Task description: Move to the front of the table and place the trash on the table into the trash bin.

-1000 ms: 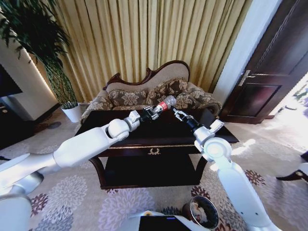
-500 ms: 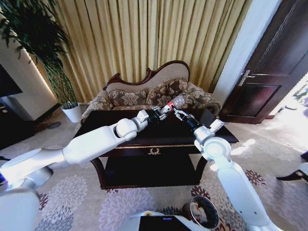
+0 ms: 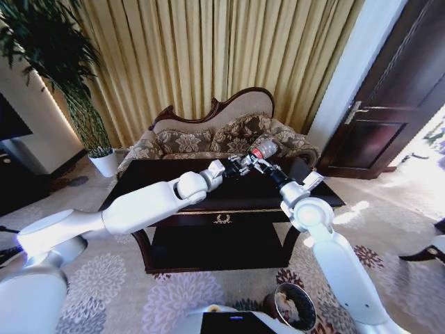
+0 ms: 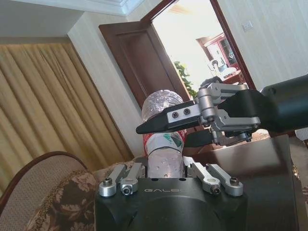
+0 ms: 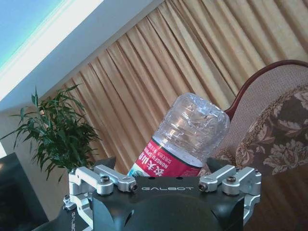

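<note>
From the head camera, both arms reach forward over the dark glossy surface (image 3: 174, 182) and meet above its far right part, in front of the patterned sofa (image 3: 208, 139). The left claw (image 3: 240, 165) holds the clear bottle (image 3: 263, 151) at its lower end, so the bottle tilts up and away with its clear base pointing toward the sofa back. The right claw (image 3: 261, 165) sits just beside it, its fingers spread on either side of the bottle; whether they touch it cannot be told from here. The dark brown trash bin (image 3: 292, 306) stands on the patterned carpet (image 3: 104, 278) close to the robot's base, on the right side, well apart from the bottle, with pale crumpled litter inside it. A potted plant (image 3: 62, 69) stands at the left by the gold curtain (image 3: 208, 56). In the left wrist camera, the left claw (image 4: 171, 174) is clenched on the bottle (image 4: 162, 130), whose red-and-white label sits just past its fingers; the right claw (image 4: 192, 130) crosses in front with one dark finger above the label and another below, released rather than closed on the plastic. In the right wrist camera, the bottle (image 5: 185, 137) rises between the spread fingers of the right claw (image 5: 166, 185), red label nearest the claw body, clear ribbed base uppermost, with curtain and sofa behind.
</note>
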`<state>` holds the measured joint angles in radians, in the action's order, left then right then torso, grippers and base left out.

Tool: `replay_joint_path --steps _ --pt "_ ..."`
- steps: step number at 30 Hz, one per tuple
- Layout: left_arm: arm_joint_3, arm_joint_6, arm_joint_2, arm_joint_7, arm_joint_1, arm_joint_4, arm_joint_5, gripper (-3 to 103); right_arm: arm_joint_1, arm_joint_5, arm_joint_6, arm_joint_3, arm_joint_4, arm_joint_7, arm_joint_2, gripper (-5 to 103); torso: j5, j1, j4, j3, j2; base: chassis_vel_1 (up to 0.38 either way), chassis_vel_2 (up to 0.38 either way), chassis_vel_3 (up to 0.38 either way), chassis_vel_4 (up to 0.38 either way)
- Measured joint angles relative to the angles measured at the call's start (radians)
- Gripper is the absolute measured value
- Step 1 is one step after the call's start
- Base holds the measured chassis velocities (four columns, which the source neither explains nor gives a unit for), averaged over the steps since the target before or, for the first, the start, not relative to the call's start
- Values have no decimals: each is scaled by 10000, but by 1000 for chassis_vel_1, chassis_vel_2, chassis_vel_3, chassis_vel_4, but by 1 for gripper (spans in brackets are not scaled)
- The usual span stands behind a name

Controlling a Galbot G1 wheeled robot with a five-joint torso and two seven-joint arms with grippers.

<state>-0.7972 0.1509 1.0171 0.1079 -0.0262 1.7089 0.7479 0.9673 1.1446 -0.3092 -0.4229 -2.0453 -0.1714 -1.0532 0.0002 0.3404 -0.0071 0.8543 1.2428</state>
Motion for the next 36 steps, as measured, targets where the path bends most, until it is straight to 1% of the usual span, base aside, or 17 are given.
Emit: replay_joint_path --steps 6,7,8,9,13,14,16,18,20,23,24,25,27,31,33,35,36 --pt "-71 18 111 12 11 -57 2 33 42 -91 38 1 5 -5 -48 100 0 1 1 0 0 0 0 0 0" --pt "-83 21 128 15 23 -60 5 32 53 -99 62 0 7 -7 -48 102 -1 0 2 0 0 0 0 0 0" --pt "-97 22 163 18 36 -88 4 32 64 -109 90 -1 15 -10 -48 100 0 0 3 0 0 0 0 0 0" --pt "-97 22 163 18 36 -88 4 32 64 -109 90 -1 15 -10 -48 100 0 0 3 0 0 0 0 0 0" --pt "-181 -10 417 22 63 -254 0 32 155 -169 147 -19 27 -15 -44 88 1 0 -1 0 0 0 0 0 0" --pt "-181 -10 417 22 63 -254 0 32 155 -169 147 -19 27 -15 -44 88 1 0 -1 0 0 0 0 0 0" --pt "-206 -8 534 23 64 -365 -2 32 237 -229 192 -64 29 -16 -35 81 0 0 -1 0 -1 0 0 0 0" --pt "-220 6 578 23 61 -410 -1 32 276 -251 211 -85 29 -15 -31 81 0 0 0 0 0 0 0 0 0" --pt "-229 30 639 24 57 -471 2 32 321 -296 244 -112 38 21 -26 74 0 0 0 0 0 0 0 0 0" --pt "-229 33 665 25 57 -497 5 32 329 -312 262 -122 51 44 -22 71 0 0 0 0 0 0 0 0 0" --pt "-229 36 673 38 57 -510 17 32 337 -320 278 -125 67 63 -14 65 0 0 0 0 0 0 0 0 0" --pt "-227 37 673 43 57 -511 25 32 338 -327 287 -125 77 87 -13 65 0 0 1 0 0 0 0 0 0" --pt "-223 38 668 43 57 -512 29 32 338 -333 295 -125 85 100 -12 61 0 0 0 0 0 0 0 0 0" --pt "-210 32 626 41 64 -520 42 32 323 -358 308 -88 137 184 -23 48 0 -1 1 0 0 0 0 0 0" --pt "-205 29 621 37 65 -527 47 32 314 -367 309 -72 152 207 -26 48 -1 0 2 0 0 0 0 0 0" --pt "-190 11 619 3 65 -550 51 32 311 -398 315 -56 169 220 -28 42 -1 0 2 0 0 0 0 0 0" --pt "-190 11 619 3 65 -550 51 32 311 -398 315 -56 169 220 -28 42 -1 0 2 0 0 0 0 0 0"
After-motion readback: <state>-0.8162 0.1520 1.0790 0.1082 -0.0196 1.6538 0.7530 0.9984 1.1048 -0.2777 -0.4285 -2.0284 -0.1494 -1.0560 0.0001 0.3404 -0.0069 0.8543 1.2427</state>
